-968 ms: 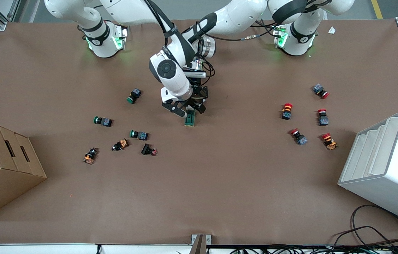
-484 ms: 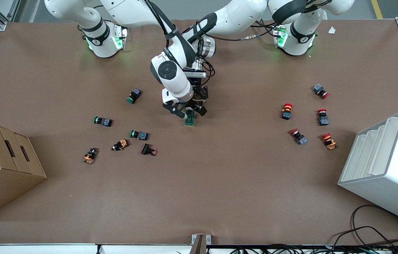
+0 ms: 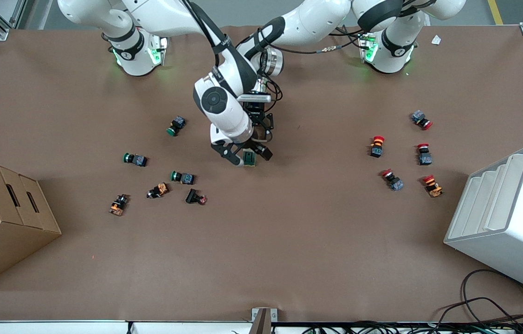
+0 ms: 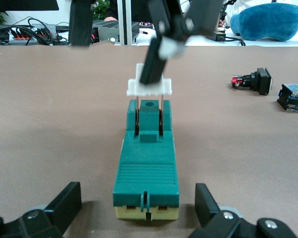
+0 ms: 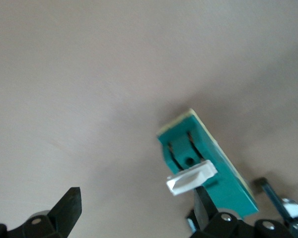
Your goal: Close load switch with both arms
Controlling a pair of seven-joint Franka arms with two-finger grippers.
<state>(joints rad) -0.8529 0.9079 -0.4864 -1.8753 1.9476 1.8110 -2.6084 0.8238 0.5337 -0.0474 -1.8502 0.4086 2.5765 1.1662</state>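
The load switch [image 3: 250, 159], a dark green oblong block, lies mid-table. In the left wrist view, the load switch [image 4: 146, 171] sits between the left gripper's open fingers [image 4: 67, 203], with gaps on both sides. Its white lever tab [image 4: 149, 87] stands raised, and a black finger of the right gripper touches it. My left gripper [image 3: 256, 143] is low at the switch's end that is farther from the front camera. My right gripper [image 3: 245, 156] is open over the switch. In the right wrist view, one of its fingers [image 5: 204, 210] is against the tab [image 5: 191, 177] on the switch [image 5: 216, 166].
Green-capped pushbuttons [image 3: 176, 125] and other small buttons lie toward the right arm's end, near a cardboard box [image 3: 1, 218]. Red-capped pushbuttons [image 3: 376, 146] lie toward the left arm's end, near a white rack [image 3: 507, 218]. Two buttons [image 4: 253, 82] show in the left wrist view.
My right wrist has shifted a little toward the front camera, and its gripper now covers more of the switch. The switch body and the left arm have stayed in place.
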